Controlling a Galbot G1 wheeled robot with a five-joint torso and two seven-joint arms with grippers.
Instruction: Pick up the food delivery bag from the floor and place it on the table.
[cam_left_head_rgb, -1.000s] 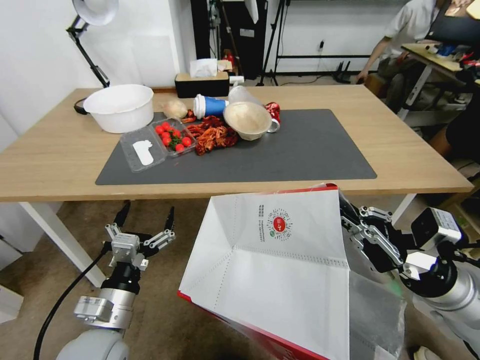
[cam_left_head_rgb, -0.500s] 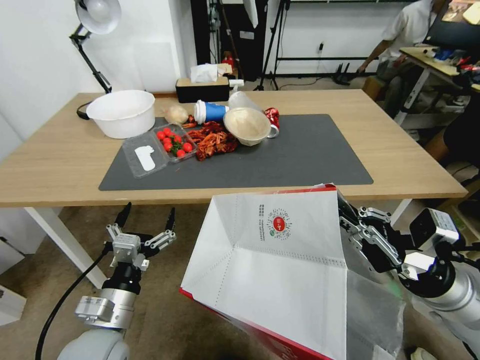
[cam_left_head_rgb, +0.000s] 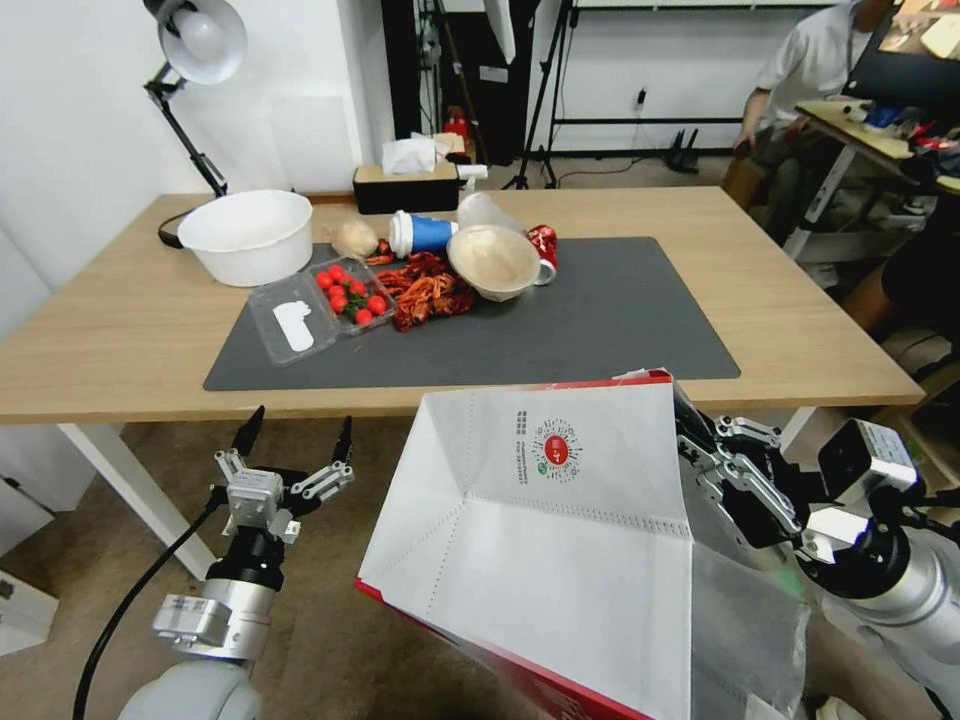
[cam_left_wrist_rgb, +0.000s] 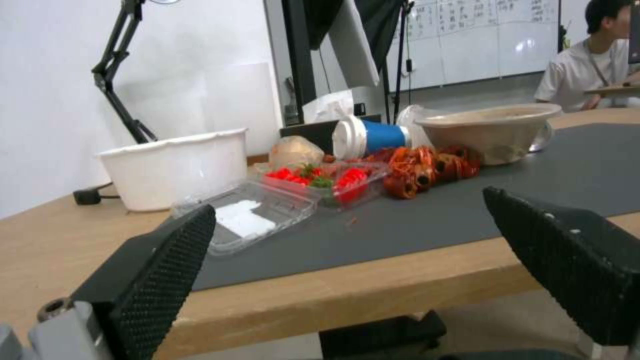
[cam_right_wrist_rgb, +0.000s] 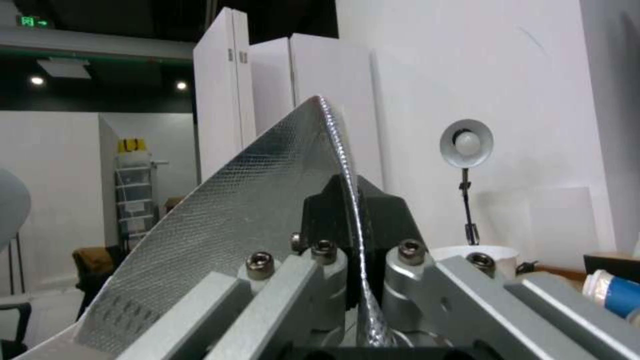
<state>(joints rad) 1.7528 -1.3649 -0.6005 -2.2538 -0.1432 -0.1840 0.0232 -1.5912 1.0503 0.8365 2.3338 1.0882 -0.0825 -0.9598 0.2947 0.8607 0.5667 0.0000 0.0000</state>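
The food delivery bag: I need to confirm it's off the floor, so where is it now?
In the head view, the food delivery bag hangs clamped in the right gripper, off the floor, just short of the table edge.

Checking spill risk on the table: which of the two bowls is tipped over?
The tan paper bowl on the grey mat is tipped, mouth facing sideways. The white bowl off the mat stands upright.

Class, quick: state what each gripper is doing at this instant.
Left gripper: jaws open, holding nothing, below the table edge.
Right gripper: jaws shut on the food delivery bag, pinching its foil-lined wall.
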